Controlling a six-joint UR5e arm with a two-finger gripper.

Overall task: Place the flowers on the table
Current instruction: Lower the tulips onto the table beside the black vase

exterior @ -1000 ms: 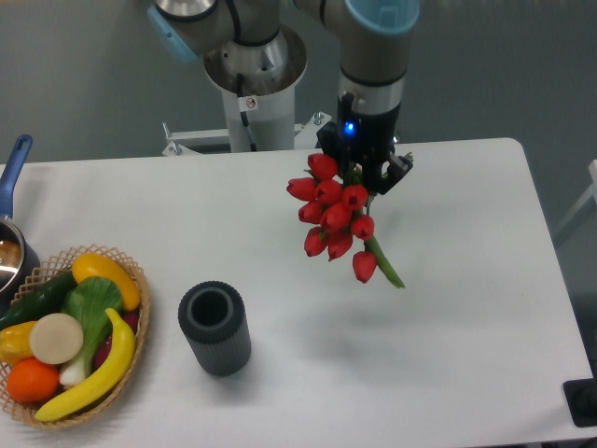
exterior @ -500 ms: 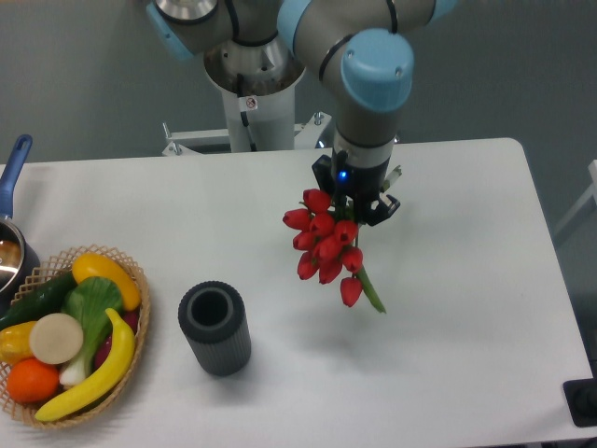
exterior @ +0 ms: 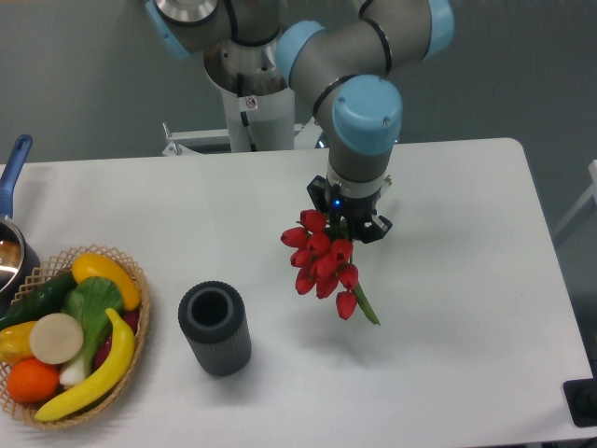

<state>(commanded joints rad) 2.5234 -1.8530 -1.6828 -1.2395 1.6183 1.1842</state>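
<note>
The flowers (exterior: 321,260), a tied bunch of red tulip buds with green stems, hang tilted above the middle of the white table (exterior: 466,280). My gripper (exterior: 352,224) is shut on their stem end, and the buds point down and to the left. One bud and a green leaf stick out at the bunch's lower right. A faint shadow lies on the tabletop under the bunch. The fingertips are mostly hidden by the wrist and the buds.
A dark grey ribbed cylinder vase (exterior: 215,329) stands upright left of the flowers. A wicker basket (exterior: 131,345) of fruit and vegetables sits at the front left. A pot with a blue handle (exterior: 16,168) pokes in at the left edge. The robot base (exterior: 252,93) stands behind the table.
The arm has come lower and slightly forward-left with the flowers held in the gripper; the bunch now hangs closer to the tabletop.
</note>
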